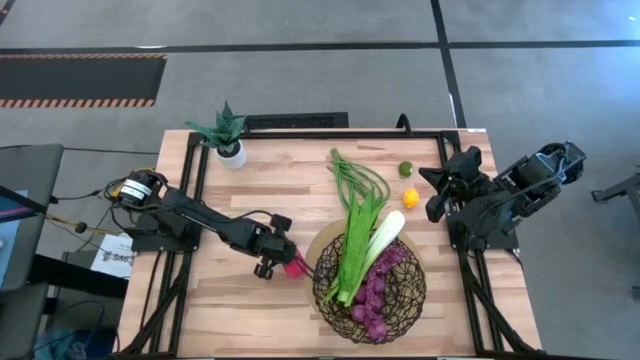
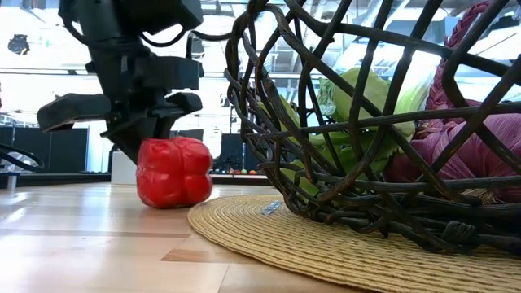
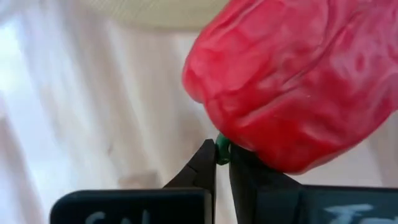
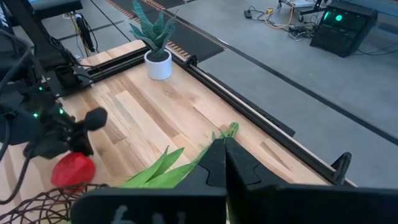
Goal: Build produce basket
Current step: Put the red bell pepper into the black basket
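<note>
Red pepper (image 2: 172, 172): on the table just outside the basket (image 1: 405, 300), not yet loaded.
Left gripper (image 3: 222, 152): fingers pressed together on the pepper's green stem, a likely handle for lifting it.
Basket contents: purple onions, leek (image 1: 385, 238), leafy stalk.
Lemon (image 1: 411, 198), lime (image 1: 406, 169): beyond the basket, outside it.
Right gripper (image 4: 224, 158): closed, empty, parked near the basket's far right.

Wooden table (image 1: 250, 300) with woven mat (image 2: 326, 244), pepper (image 2: 172, 172), lemon (image 1: 411, 197), lime (image 1: 406, 169), potted plant (image 1: 228, 135).
</note>
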Robot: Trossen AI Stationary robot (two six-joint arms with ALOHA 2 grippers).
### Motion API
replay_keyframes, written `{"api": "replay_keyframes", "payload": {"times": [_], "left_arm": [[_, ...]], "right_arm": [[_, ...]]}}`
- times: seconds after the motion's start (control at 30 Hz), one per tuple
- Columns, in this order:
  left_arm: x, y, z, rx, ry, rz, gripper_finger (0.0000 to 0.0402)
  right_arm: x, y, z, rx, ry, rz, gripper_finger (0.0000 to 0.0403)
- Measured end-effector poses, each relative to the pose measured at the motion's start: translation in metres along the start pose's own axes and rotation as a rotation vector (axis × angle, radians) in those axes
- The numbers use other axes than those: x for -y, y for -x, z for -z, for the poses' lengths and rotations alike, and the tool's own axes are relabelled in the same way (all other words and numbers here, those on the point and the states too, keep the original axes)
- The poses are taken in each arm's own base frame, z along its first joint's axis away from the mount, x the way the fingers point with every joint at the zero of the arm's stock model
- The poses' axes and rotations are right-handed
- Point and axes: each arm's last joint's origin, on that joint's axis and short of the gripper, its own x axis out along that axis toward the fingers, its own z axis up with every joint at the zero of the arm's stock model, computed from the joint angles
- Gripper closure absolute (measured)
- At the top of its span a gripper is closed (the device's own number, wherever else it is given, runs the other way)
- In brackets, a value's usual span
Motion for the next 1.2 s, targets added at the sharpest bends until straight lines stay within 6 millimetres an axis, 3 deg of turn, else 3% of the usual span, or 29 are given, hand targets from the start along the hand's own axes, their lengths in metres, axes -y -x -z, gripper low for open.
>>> {"api": "replay_keyframes", "payload": {"times": [0.13,0.27,0.63,0.77,1.0,1.2], "left_arm": [[-0.004,0.016,-0.006,-0.082,0.025,-0.026,0.0400],[-0.007,0.039,-0.028,-0.039,0.024,-0.040,0.0401],[-0.037,0.137,-0.082,0.109,-0.012,-0.251,0.0401],[-0.042,0.162,-0.098,0.232,-0.020,-0.259,0.0401],[-0.038,0.163,-0.124,0.419,-0.093,-0.209,0.0401],[-0.022,0.119,-0.151,0.444,-0.199,-0.159,0.0401]], "right_arm": [[0.001,0.000,0.001,-0.006,0.016,0.008,0.0397],[0.003,0.000,0.002,-0.014,0.040,0.019,0.0397],[0.006,0.000,0.005,-0.064,0.077,0.012,0.0397],[0.007,0.001,0.006,-0.070,0.094,0.020,0.0397],[0.007,0.000,0.006,-0.070,0.095,0.020,0.0397],[0.007,0.001,0.006,-0.072,0.092,0.017,0.0397]]}}
